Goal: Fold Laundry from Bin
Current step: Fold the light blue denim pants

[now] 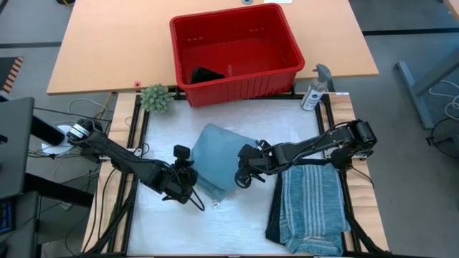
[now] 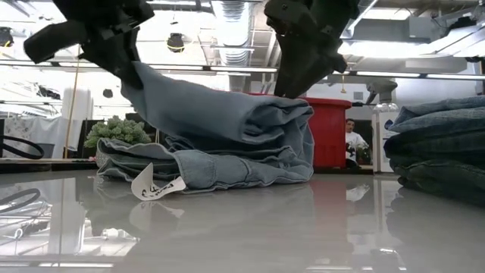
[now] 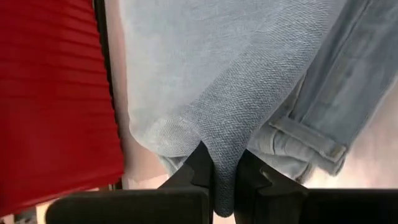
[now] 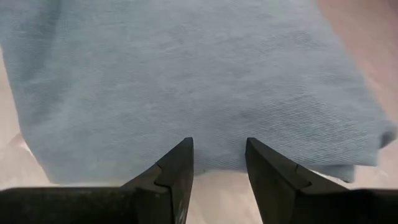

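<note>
The left end effector (image 1: pixel 188 188) sits at the near left edge of the jeans (image 1: pixel 219 161) and is clenched on them: in the left wrist view a fold of light blue denim is pinched between its fingers (image 3: pixel 200 169), and the low view shows that fold lifted off the desk (image 1: pixel 215 229) into a ridge. The rest of the jeans lies bunched in the middle of the white desk, roughly folded, with a small white tag (image 2: pixel 155 186) sticking out at the low front edge.

The right end effector (image 1: pixel 244 173) is at the jeans' right edge. Its fingers (image 4: pixel 177 168) stand apart over the cloth's hem with nothing between them (released, touching or just above the fabric; I cannot tell which).

To the right of the jeans, under the right arm, lies a stack of folded laundry (image 1: pixel 312 208): a blue-grey striped piece on top with darker cloth beneath it at the left edge.

The red bin (image 1: pixel 237 54) stands on the wooden desk (image 1: pixel 107 43) beyond the white surface, close behind the jeans. A small black item (image 1: pixel 206 74) lies in its near left corner.

A green spiky ball (image 1: pixel 155 97) sits just left of the bin's near corner, and a spray bottle (image 1: pixel 315 89) stands just right of it. In the low view a person (image 2: pixel 350 140) shows far off in the room behind.
</note>
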